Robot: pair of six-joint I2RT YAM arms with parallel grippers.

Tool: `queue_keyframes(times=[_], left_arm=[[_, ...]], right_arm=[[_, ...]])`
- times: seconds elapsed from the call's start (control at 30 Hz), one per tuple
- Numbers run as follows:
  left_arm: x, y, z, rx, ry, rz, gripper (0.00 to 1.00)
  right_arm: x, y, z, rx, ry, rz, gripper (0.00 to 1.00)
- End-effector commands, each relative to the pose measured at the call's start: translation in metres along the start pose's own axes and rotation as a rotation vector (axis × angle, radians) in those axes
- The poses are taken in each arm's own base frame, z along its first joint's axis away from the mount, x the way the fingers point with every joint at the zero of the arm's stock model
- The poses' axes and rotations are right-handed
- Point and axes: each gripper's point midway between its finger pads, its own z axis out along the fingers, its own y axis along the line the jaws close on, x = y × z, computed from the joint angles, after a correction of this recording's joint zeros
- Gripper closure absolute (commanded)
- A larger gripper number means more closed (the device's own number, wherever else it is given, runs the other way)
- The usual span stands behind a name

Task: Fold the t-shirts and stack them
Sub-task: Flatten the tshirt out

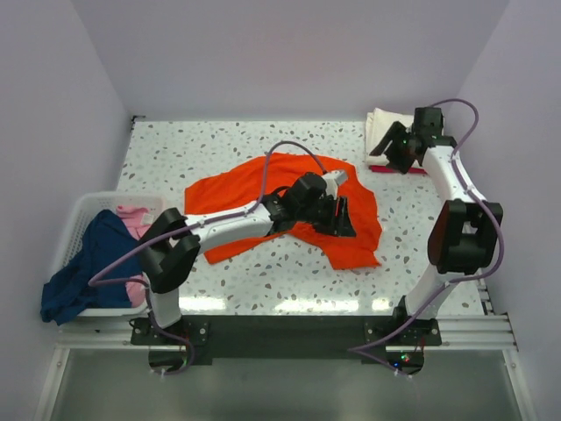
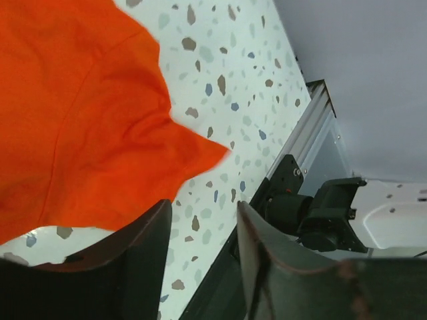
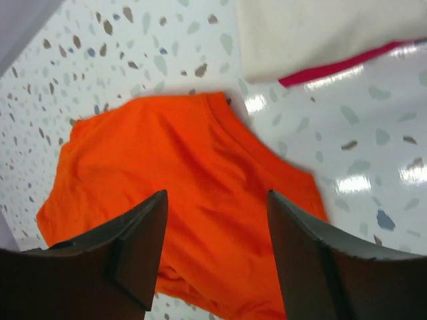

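Note:
A bright orange t-shirt (image 1: 230, 189) lies crumpled and spread in the middle of the table. My left gripper (image 1: 344, 219) hovers over its right part, open and empty. In the left wrist view the shirt (image 2: 87, 120) fills the upper left, and the open left gripper (image 2: 203, 230) frames bare table. My right gripper (image 1: 396, 151) is at the back right, open and empty, beside a folded cream-white t-shirt (image 1: 381, 124) lying on a red one (image 1: 399, 169). The right wrist view shows the open right gripper (image 3: 217, 223) above the orange shirt (image 3: 193, 187), with the cream shirt (image 3: 320, 33) and the red edge (image 3: 347, 63) at the top.
A white slatted basket (image 1: 88, 206) stands at the left table edge. It holds a navy blue shirt (image 1: 83, 272), which hangs over its front rim, and a pink shirt (image 1: 133, 219). Walls close in the back and sides. The right arm's base (image 2: 320, 210) shows in the left wrist view.

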Motion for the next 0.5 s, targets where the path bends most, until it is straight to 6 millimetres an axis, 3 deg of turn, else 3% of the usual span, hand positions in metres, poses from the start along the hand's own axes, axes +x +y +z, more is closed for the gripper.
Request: queue_keyframes(times=[0.0,0.07,0.1,0.13,0.17,0.2,0.23,0.27,0.3,0.33,0.47], left_arm=[[-0.046,-0.042,-0.010,0.135,-0.142,0.062,0.49],[-0.050,-0.025,-0.014,0.056,-0.162,0.064,0.41],[-0.054,-0.023,-0.023,0.036,-0.180,0.064,0.40],[-0.055,-0.004,-0.030,-0.022,-0.176,0.039,0.40],[-0.053,0.020,-0.036,-0.106,-0.194,0.017,0.40],[-0.060,0.028,-0.055,-0.151,-0.232,0.000,0.41],[-0.064,0.055,-0.071,-0.233,-0.254,-0.051,0.45],[-0.056,0.089,-0.083,-0.340,-0.275,-0.093,0.47],[-0.062,0.093,-0.107,-0.363,-0.326,-0.134,0.49],[-0.061,0.124,-0.129,-0.468,-0.353,-0.182,0.53],[-0.034,0.198,-0.203,-0.806,-0.460,-0.294,0.53]], right_arm=[[-0.001,0.007,-0.045,0.007,-0.105,-0.060,0.34],[0.024,-0.002,-0.043,0.013,-0.077,-0.056,0.34],[0.029,0.002,-0.055,-0.001,-0.102,-0.067,0.34],[0.043,0.009,-0.055,-0.014,-0.100,-0.090,0.34],[0.067,-0.005,-0.050,0.026,-0.074,-0.096,0.34],[0.075,-0.001,-0.061,0.011,-0.090,-0.108,0.35],[0.105,-0.005,-0.057,0.016,-0.051,-0.125,0.36],[0.117,-0.007,-0.059,0.017,-0.049,-0.134,0.36],[0.128,-0.012,-0.061,0.031,-0.051,-0.139,0.36],[0.147,-0.018,-0.067,0.022,-0.046,-0.135,0.36],[0.176,-0.044,-0.081,0.035,-0.046,-0.102,0.38]])
